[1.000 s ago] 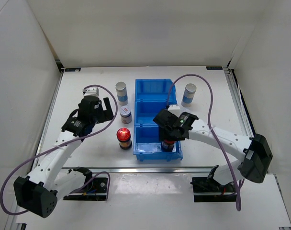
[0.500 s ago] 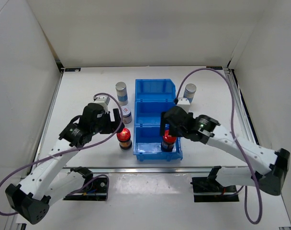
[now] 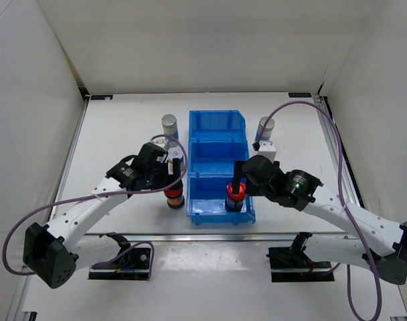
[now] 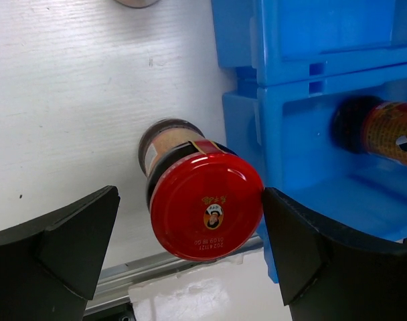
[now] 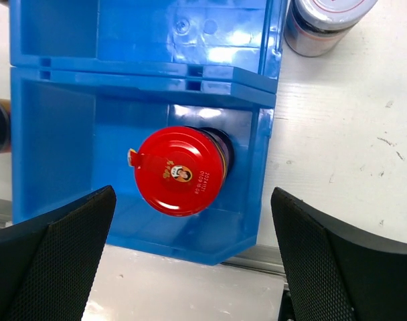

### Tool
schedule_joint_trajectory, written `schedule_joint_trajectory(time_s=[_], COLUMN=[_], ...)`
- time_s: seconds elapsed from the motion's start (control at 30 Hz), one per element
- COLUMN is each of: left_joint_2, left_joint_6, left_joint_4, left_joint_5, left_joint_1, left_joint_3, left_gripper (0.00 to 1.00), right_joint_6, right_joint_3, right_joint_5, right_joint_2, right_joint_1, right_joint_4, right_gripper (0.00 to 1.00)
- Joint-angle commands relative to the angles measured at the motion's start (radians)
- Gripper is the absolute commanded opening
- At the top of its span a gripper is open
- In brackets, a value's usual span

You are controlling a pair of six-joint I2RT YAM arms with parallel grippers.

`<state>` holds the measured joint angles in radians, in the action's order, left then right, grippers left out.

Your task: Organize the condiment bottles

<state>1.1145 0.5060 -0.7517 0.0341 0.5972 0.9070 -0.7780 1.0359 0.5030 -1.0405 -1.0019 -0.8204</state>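
Observation:
A dark red-capped bottle (image 3: 173,195) stands on the table just left of the blue bin (image 3: 217,120). My left gripper (image 3: 171,182) is open around it. In the left wrist view its cap (image 4: 207,204) sits between the fingers, and the right finger (image 4: 304,247) touches the cap's edge. A second red-capped bottle (image 3: 235,198) stands upright in the bin's near compartment. My right gripper (image 3: 238,179) hovers over it, open and empty, with the cap (image 5: 180,170) between the wide-spread fingers. Grey-capped bottles stand left (image 3: 169,126) and right (image 3: 265,127) of the bin. One white-lidded bottle (image 3: 176,153) peeks out behind the left gripper.
The bin's middle and far compartments hold nothing. The right arm's purple cable (image 3: 304,107) loops over the right grey-capped bottle. A metal rail (image 3: 210,235) runs along the table's near edge. White walls enclose the table on three sides.
My left gripper has swung right and now straddles the red-capped bottle on the table. My right gripper has let go of the bottle in the bin and drawn back, so its red cap now shows.

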Motion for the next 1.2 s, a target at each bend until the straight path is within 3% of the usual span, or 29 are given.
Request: schedule_joint_trajectory(time_s=[0.0,0.1,0.2,0.3,0.43,0.47,0.6,0.9,1.17], left_joint_2=[0.01,0.038,0.059,0.059,0.025,0.01,-0.037,-0.065,0.059], left_joint_6=[0.022,0.031,0.042,0.051,0.051,0.051,0.072,0.115,0.176], left_joint_4=[0.0,0.0,0.0,0.0,0.0,-0.011,-0.102,-0.164,-0.06], left_joint_5=[0.018,0.029,0.039,0.039,0.062,0.079,0.139,0.211,0.147], left_joint_1=[0.03,0.041,0.041,0.05,0.05,0.05,0.05,0.128,0.283], left_joint_3=[0.021,0.021,0.021,0.021,0.044,0.071,0.213,0.498,0.462], left_gripper=[1.0,1.0,0.94,0.78,0.49,0.36,0.12,0.11,0.11], right_joint_6=[-0.009,-0.009,-0.009,-0.009,-0.018,-0.018,-0.027,-0.038,-0.063], right_joint_3=[-0.008,-0.008,-0.008,-0.008,-0.008,-0.008,-0.017,-0.027,-0.007], right_joint_5=[0.031,0.031,0.042,0.051,0.051,0.06,0.069,0.152,0.236], right_joint_2=[0.014,0.014,0.014,0.014,0.023,0.023,0.043,0.102,0.111], right_joint_1=[-0.004,-0.004,-0.004,-0.004,-0.004,-0.004,-0.004,-0.004,-0.004], right_joint_4=[-0.006,-0.006,-0.006,-0.017,-0.028,-0.028,-0.048,-0.094,-0.17], right_gripper=[1.0,1.0,1.0,1.0,1.0,1.0,1.0,1.0,1.0])
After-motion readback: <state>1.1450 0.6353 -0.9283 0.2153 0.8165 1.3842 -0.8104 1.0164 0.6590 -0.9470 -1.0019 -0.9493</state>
